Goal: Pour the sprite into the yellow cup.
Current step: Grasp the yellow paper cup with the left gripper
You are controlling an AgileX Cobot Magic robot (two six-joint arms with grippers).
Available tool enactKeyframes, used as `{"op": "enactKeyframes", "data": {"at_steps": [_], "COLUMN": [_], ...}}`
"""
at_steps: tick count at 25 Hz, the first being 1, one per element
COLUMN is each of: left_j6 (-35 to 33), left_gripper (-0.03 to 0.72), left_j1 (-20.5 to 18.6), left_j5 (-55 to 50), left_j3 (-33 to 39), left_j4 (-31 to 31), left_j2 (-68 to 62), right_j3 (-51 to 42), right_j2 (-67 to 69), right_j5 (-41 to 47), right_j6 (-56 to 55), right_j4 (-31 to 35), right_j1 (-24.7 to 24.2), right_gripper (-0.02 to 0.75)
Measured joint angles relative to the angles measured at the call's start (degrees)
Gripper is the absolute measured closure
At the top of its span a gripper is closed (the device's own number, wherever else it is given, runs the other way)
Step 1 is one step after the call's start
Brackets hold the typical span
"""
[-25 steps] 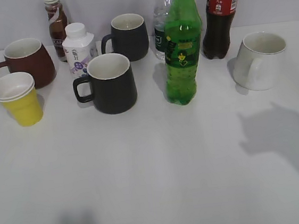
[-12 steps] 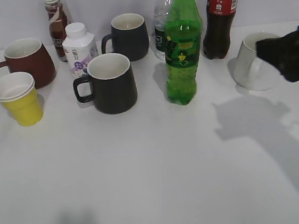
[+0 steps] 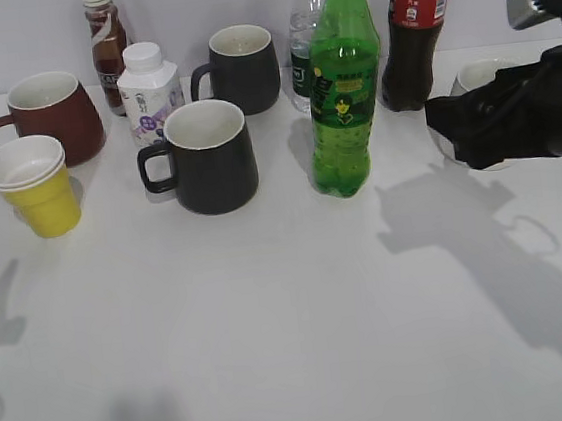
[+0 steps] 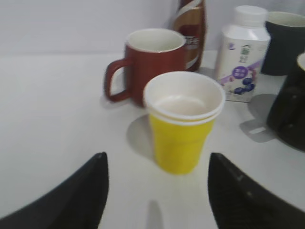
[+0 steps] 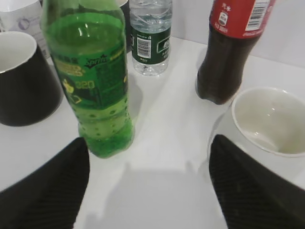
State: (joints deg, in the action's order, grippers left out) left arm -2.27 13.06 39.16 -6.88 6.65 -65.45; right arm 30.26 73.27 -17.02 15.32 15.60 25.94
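The sprite [image 3: 340, 84], a tall green bottle, stands upright at the table's middle back; it also shows in the right wrist view [image 5: 90, 76]. The yellow cup [image 3: 37, 186] stands at the left in front of the dark red mug [image 3: 50, 114]; it also shows in the left wrist view [image 4: 183, 121]. My right gripper [image 5: 150, 152] is open and empty, to the right of the sprite and apart from it; in the exterior view it is a dark mass [image 3: 453, 127] over the white mug. My left gripper [image 4: 157, 164] is open and empty, just in front of the yellow cup.
Two black mugs [image 3: 205, 158] [image 3: 241, 69] stand left of the sprite. A white mug [image 5: 267, 124], a cola bottle [image 3: 418, 35] and a water bottle [image 5: 150, 38] stand near the sprite. A white milk bottle [image 3: 148, 89] and a brown drink bottle [image 3: 106, 43] stand at the back left.
My right arm has come in from the right edge and moved left, now covering the white mug. A shadow of the left arm has grown at the left edge. Nothing on the table moved.
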Motion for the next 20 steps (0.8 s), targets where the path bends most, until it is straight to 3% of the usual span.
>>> {"op": "enactKeyframes", "data": {"at_steps": [4, 8, 13, 20], "left_j6": [0.0, 0.0, 0.0, 0.0], "left_gripper": [0.109, 0.089, 0.087, 0.088], "left_j1": [0.2, 0.2, 0.2, 0.2], "left_j5": [13.7, 27.0, 29.3, 30.1], "left_j3": [0.0, -1.8, -8.8, -15.4], "left_j4": [-4.1, -5.2, -7.5, -7.1], "left_j2": [-12.7, -27.9, -42.0, -44.8], "right_j3": [0.0, 0.0, 0.0, 0.0], "right_j2": [0.8, 1.1, 1.1, 1.1], "right_j5": [-1.8, -4.4, -6.7, -6.9], "right_j6": [-0.1, -0.1, -0.4, -2.5], "right_j4": [0.0, 0.0, -0.1, -0.1], "right_j1": [0.0, 0.0, 0.0, 0.0], "right_gripper": [0.151, 0.151, 0.151, 0.151]}}
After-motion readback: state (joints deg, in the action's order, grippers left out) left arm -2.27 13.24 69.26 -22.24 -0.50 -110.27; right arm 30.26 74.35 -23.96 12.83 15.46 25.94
